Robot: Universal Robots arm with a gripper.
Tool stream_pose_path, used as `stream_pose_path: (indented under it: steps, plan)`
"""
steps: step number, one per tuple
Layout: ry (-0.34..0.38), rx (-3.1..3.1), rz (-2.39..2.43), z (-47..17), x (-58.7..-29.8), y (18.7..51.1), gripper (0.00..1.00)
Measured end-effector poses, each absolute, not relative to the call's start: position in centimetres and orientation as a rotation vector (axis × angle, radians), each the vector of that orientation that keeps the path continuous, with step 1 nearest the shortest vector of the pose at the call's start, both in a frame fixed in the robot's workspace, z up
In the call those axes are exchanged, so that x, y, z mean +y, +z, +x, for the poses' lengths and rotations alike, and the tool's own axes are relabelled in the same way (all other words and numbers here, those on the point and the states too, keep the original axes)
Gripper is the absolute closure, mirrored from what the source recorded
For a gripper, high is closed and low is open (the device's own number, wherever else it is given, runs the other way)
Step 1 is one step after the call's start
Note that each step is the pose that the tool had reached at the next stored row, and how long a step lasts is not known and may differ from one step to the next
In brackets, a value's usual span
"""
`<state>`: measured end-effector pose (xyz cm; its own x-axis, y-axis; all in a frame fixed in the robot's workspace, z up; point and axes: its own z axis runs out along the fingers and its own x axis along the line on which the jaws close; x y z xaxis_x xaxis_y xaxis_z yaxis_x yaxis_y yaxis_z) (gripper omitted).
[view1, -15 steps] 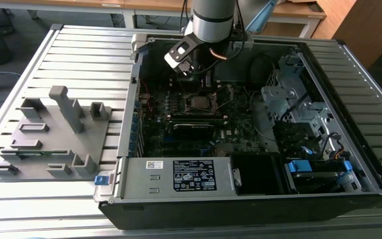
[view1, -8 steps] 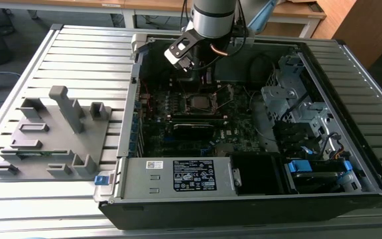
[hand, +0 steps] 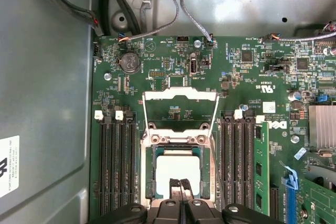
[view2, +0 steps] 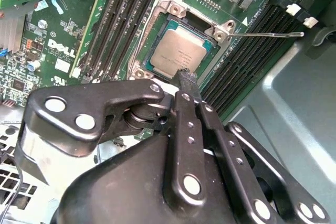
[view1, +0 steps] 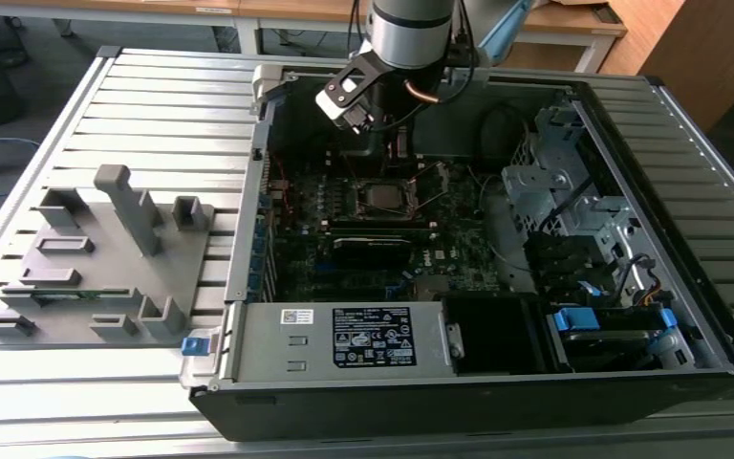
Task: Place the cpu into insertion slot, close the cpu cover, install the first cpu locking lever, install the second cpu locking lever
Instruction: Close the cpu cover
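Tool (view2: 185, 77) linkage is nearest the lens in the second wrist view, its two tips pressed together with nothing visible between them, so closed and empty by the look of it. Tips sit right at one edge of the cpu (view2: 181, 51). The cpu lies flat inside the slot (hand: 178, 139), silver top up, looks seated, so step one reads as done. Can't tell if the tips touch the chip or hover just over it. Key relation: the cover (hand: 181, 94) is flipped open on the far side of the slot from the tool, cpu between the two. Its hinge line runs across the slot, square to the line from tool to cover. Cover not closed yet. One thin wire lever (view2: 268, 35) sticks out free from a slot corner, running along beside the memory slots (view2: 247, 56), not latched. Second lever I can't pick out for sure. Memory slots flank the slot on both sides. In the exterior view the arm (view1: 412, 29) comes down at upper middle of the frame into the open case (view1: 469, 392), which sits on the slatted bench (view1: 150, 105). A grey fixture (view1: 99, 258) stands on the exterior view's left, well apart from the tool. Hidden: the tool covers the cpu edge nearest it in the first wrist view. Cover tilt angle is hard to judge.
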<state>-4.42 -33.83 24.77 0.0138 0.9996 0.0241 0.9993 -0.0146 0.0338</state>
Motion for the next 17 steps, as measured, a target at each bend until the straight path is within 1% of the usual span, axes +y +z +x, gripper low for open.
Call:
stream_pose_path:
  steps: [17]
  plan:
    - [0.064, 2.2, 2.232, -4.42, -33.83, 25.12, 0.89]
